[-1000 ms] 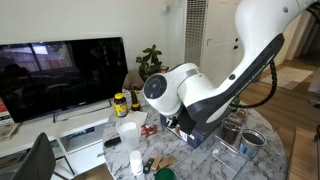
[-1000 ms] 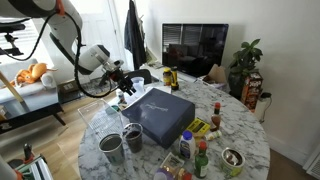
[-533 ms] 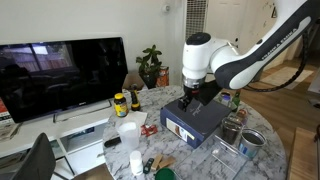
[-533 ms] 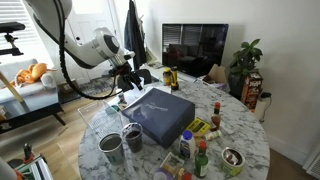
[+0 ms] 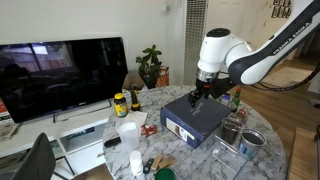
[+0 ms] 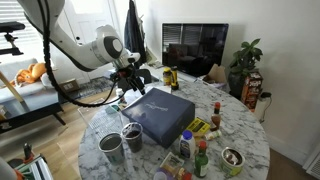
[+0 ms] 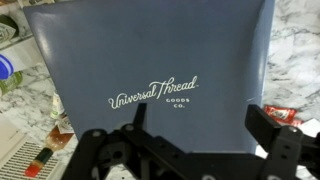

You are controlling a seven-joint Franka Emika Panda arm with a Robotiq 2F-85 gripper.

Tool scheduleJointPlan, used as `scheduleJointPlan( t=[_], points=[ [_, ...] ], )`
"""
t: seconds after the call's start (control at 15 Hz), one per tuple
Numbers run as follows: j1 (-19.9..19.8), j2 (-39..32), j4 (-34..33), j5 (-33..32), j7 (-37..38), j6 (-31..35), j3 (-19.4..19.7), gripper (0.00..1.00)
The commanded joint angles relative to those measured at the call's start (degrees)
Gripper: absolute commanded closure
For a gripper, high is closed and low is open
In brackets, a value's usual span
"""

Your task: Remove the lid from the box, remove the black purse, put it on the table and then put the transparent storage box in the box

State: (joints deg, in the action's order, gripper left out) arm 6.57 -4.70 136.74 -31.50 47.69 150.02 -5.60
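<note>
The navy-blue box stands mid-table with its lid still on; the lid carries white script lettering. My gripper hovers just above one edge of the lid, open, with nothing between its fingers. What looks like the transparent storage box lies on the marble beside the navy box. The black purse is out of view.
A metal tin and a see-through plastic cup stand near the clear container. Bottles and jars, white cups and snack packets crowd the round table. A television and a plant stand behind it.
The arm rose a little and shifted sideways, staying above the box's lid. The gripper's jaws spread from partly closed to fully open.
</note>
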Motion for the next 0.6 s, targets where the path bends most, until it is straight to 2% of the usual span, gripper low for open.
scheduleJointPlan(
  t=[0.0, 0.13, 0.53],
  points=[
    [-4.28, -2.1, 0.05, 12.47, -8.32, 1.17, 2.3, 0.0],
    [-11.24, -1.98, 2.25, 22.05, -17.41, 2.35, -0.14, 0.0],
    [-37.1, -2.99, 1.48, 49.82, -46.28, -3.02, -17.56, 0.0]
  ],
)
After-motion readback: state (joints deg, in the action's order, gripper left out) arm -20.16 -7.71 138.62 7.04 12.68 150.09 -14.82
